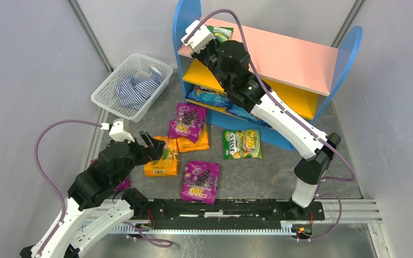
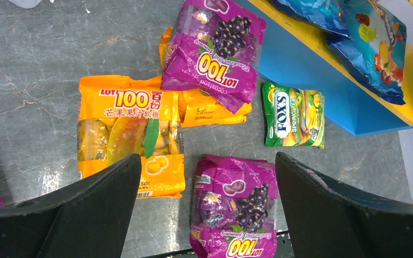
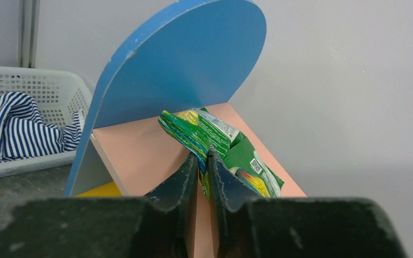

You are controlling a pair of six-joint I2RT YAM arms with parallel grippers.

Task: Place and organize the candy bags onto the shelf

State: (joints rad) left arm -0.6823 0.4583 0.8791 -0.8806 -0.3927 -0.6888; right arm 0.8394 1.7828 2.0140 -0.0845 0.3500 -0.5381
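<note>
The shelf (image 1: pixel 296 59) stands at the back with its pink top board (image 3: pixel 140 156) facing up. My right gripper (image 3: pixel 203 158) is shut on the edge of a green candy bag (image 3: pixel 215 134) at the top board's left end, beside the blue side panel (image 3: pixel 183 64). My left gripper (image 2: pixel 207 161) hangs open above the floor, its jaws high above an orange bag without touching it. Beside that lie a purple "100" bag, another purple bag (image 2: pixel 215 48) on top of a second orange one, and a FOX'S bag (image 2: pixel 294 114).
Blue candy bags (image 2: pixel 376 43) lie on a lower board of the shelf. A white mesh basket (image 1: pixel 107 91) holding a blue-white striped cloth (image 1: pixel 137 88) stands left of the shelf. Another purple bag edge shows at the far left, under the left arm.
</note>
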